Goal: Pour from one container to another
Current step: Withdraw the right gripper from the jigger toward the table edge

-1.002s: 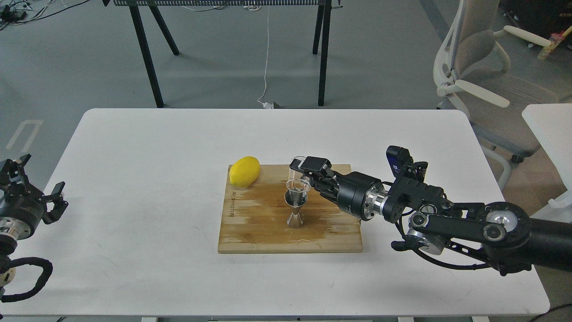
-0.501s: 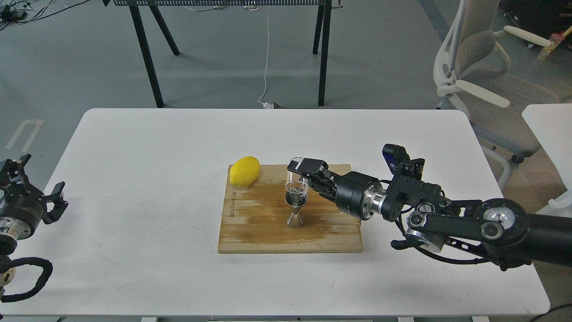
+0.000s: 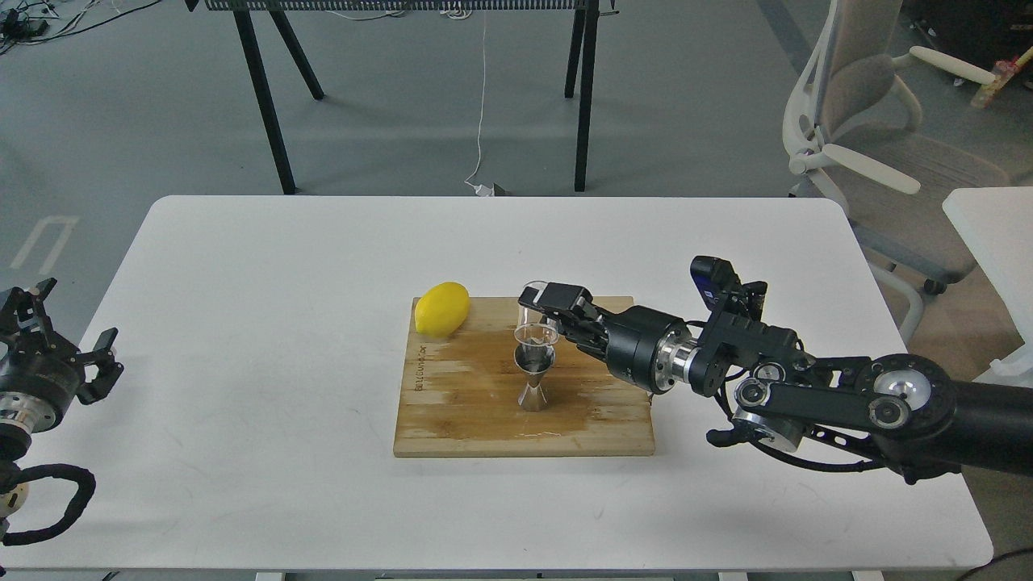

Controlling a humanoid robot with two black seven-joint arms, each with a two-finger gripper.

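Observation:
The steel jigger (image 3: 533,379) stands upright in the middle of the wooden cutting board (image 3: 468,420). Directly over its mouth hangs the small clear glass cup (image 3: 534,303), with my right gripper (image 3: 541,307) shut on it from the right. The cup's lower edge sits just at the jigger's rim, and its tilt is hard to read through the glass. Far off at the table's left edge, my left gripper (image 3: 69,323) stands open and holds nothing.
A yellow lemon (image 3: 441,308) lies on the board's back left corner, close to the cup. My right arm (image 3: 807,387) stretches across the table's right side. An office chair (image 3: 880,145) stands beyond the white table (image 3: 242,323) at the back right.
My right gripper has stayed still with the cup, staying over the jigger. The left arm has not moved.

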